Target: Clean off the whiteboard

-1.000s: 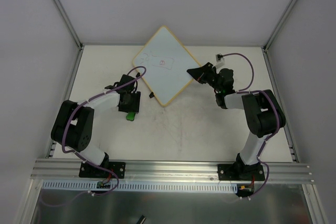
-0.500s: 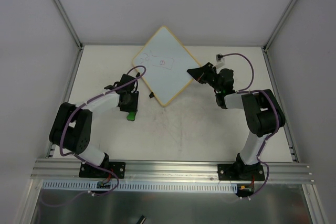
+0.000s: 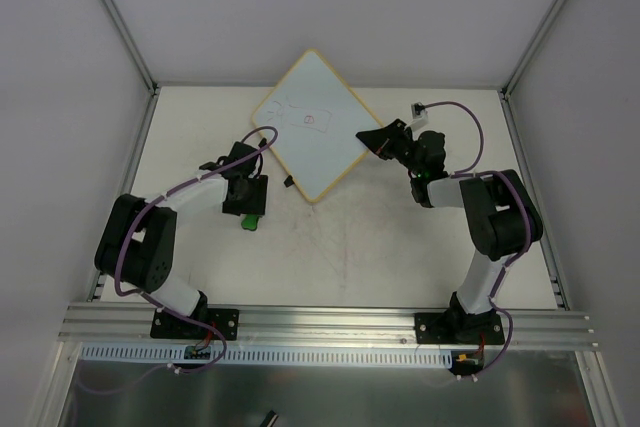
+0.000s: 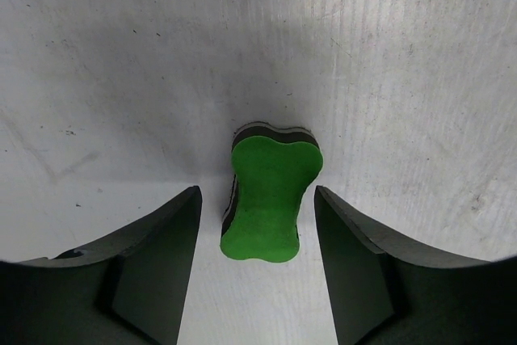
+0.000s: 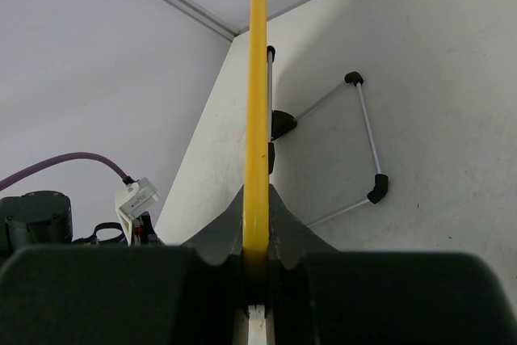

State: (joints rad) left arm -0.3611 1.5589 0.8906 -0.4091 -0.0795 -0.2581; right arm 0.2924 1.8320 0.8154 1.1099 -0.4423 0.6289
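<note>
Nearest the camera, at the bottom edge of the overhead view, two arms are bolted side by side, and each ends in one gripper. On the table there is one green eraser and one whiteboard.

The left gripper hangs directly over the eraser, well apart from the board. Its wrist camera shows what the overhead view hides. The left gripper has its two fingers standing apart, one on each side of the eraser. A sliver of table shows on both sides, so neither finger grips the eraser. The block lies flat, its green face up over a dark layer.

Farther back, the whiteboard sits turned like a diamond, its far corner reaching past the table's back edge. Only the overhead view shows its white face, which has faint marks and one small red ring. The right gripper meets the board at its right corner. From the right wrist, the whiteboard appears only as a thin yellow edge running straight up. The right gripper has its fingers pinched tight on that edge. Beyond them lies a thin wire frame with black corner pieces. Whether it is joined to the board cannot be told.
</note>
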